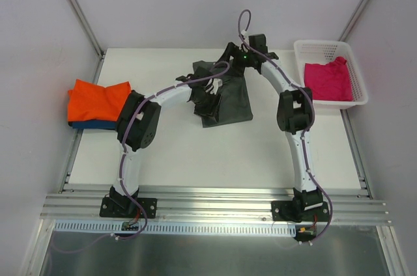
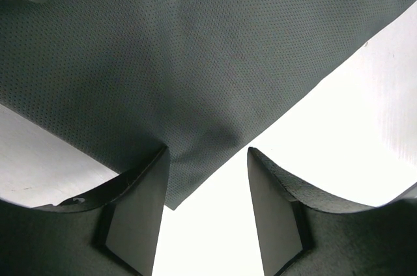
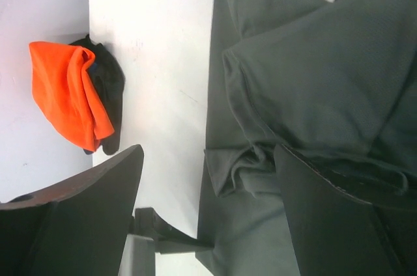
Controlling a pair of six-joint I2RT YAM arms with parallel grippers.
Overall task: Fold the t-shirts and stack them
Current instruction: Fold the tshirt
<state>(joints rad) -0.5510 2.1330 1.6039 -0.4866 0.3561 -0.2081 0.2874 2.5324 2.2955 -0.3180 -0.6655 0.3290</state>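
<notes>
L arm (image 1: 139, 123) & R arm (image 1: 294, 110) both reach inward, jaws apart.

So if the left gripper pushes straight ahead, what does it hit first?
The dark grey cloth t-shirt: its corner lies between the fingers of the open left gripper, though depth is unclear.

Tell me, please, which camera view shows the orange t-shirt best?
The top external view: there the orange t-shirt lies almost whole, on a blue t-shirt. The right wrist view shows it small, off to one side. The left wrist view shows none of it, only the dark grey t-shirt.
</notes>
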